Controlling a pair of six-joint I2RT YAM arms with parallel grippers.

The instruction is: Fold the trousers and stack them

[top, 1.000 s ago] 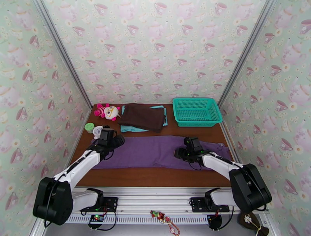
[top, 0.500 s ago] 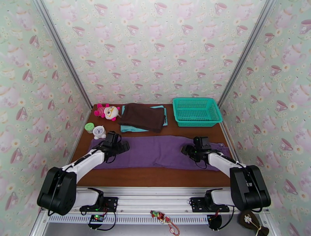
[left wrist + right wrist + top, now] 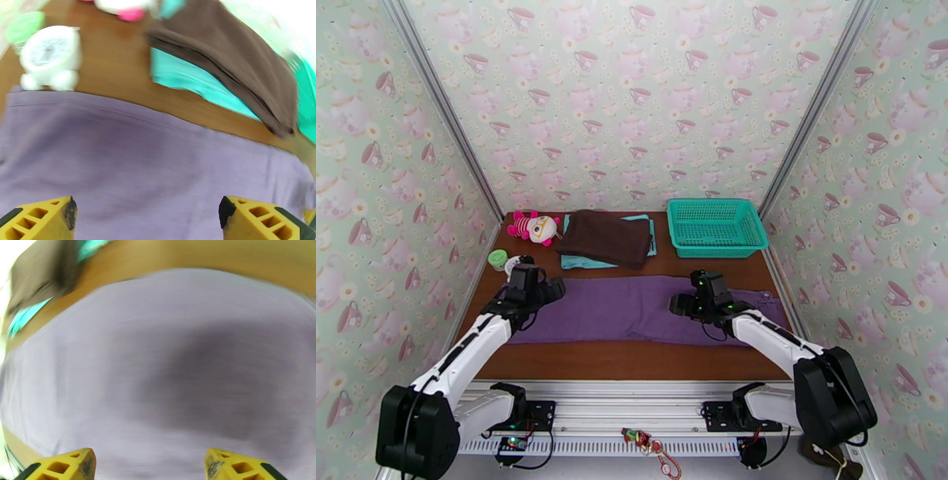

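The left gripper and right gripper hang wide and empty over the long soft purple trousers; the fold likely needs edges pinched next

Left arm is stretched long from its base, reaching forward and a touch inward, wrist low. The left end effector points toward the middle. On its wrist camera the yellow fingers stand wide apart, one at each bottom corner. Right arm mirrors it: shoulder out at the right, forearm angling in to the left. The right end effector sits low too, its fingers spread well apart.
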